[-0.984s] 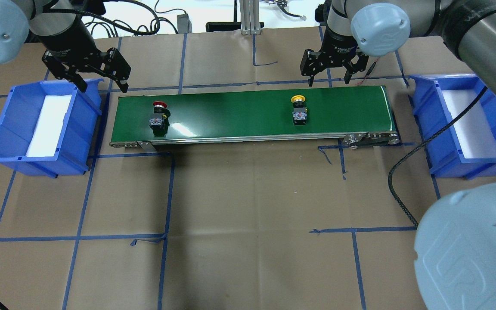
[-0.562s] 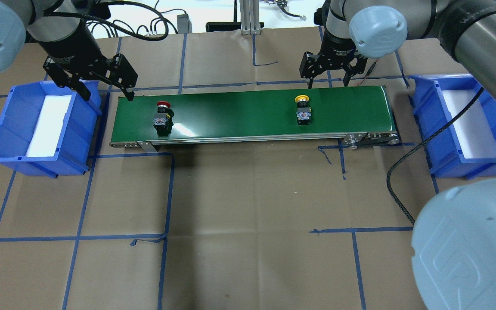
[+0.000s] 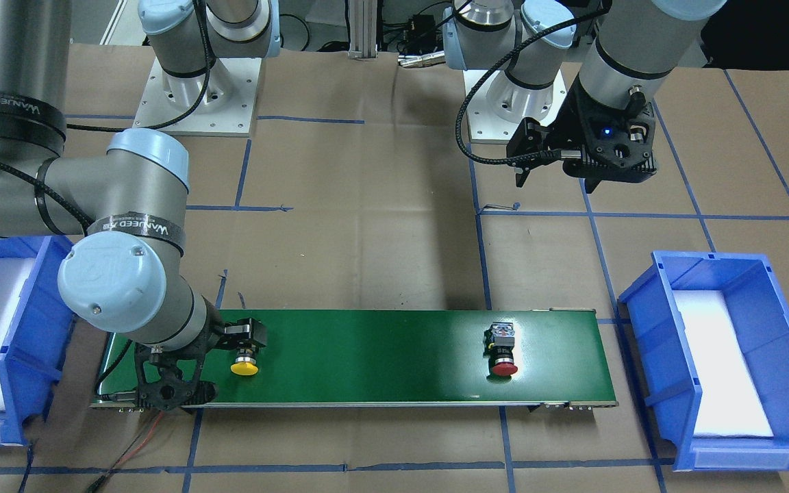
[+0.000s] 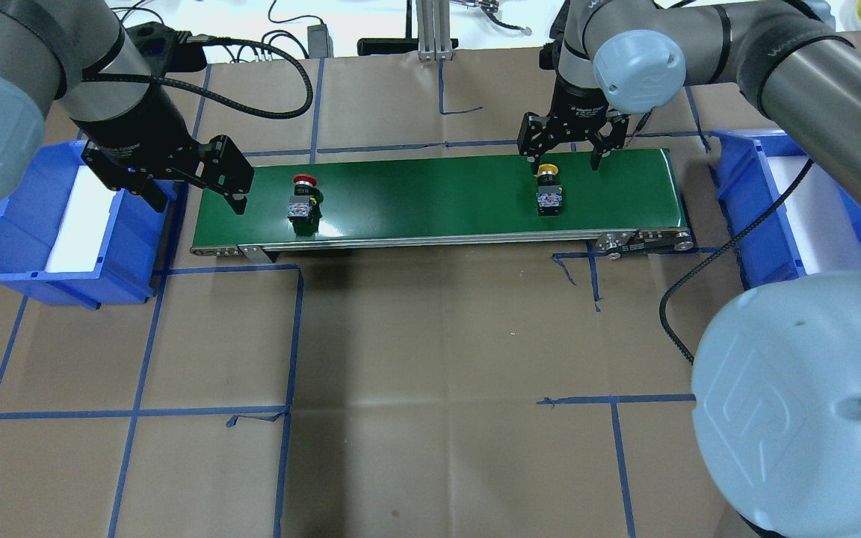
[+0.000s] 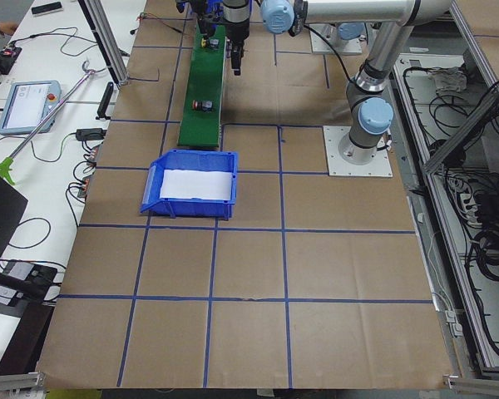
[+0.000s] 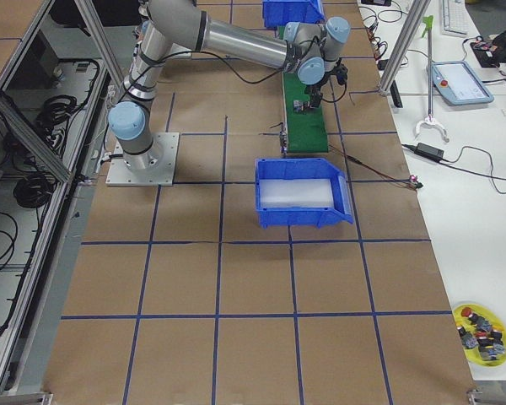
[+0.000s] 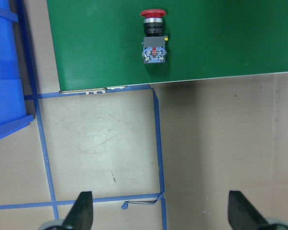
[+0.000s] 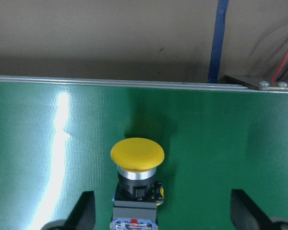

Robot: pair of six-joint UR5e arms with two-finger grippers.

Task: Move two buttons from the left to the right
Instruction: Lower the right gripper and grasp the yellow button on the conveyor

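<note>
Two buttons lie on the green conveyor belt [image 4: 430, 198]. The red button [image 4: 303, 198] is near its left end, also the red button [image 7: 153, 38] far ahead in the left wrist view. The yellow button [image 4: 548, 190] lies toward the right end. My right gripper [image 4: 565, 161] hangs open low over the belt. The yellow button [image 8: 137, 167] sits between its fingers [image 8: 84, 211], nearer the left one, apart from both. My left gripper [image 4: 197, 200] is open and empty, held high by the belt's left end, to the left of the red button [image 3: 503, 352].
A blue bin [image 4: 128, 239] with a white liner stands off the belt's left end, and another blue bin [image 4: 755, 224] off the right end. A black cable [image 4: 692, 299] trails across the brown paper near the right bin. Blue tape lines grid the table.
Both buttons have travelled right along the belt. My right gripper came down over the yellow button. My left gripper shifted right and toward the near side, past the left bin.
</note>
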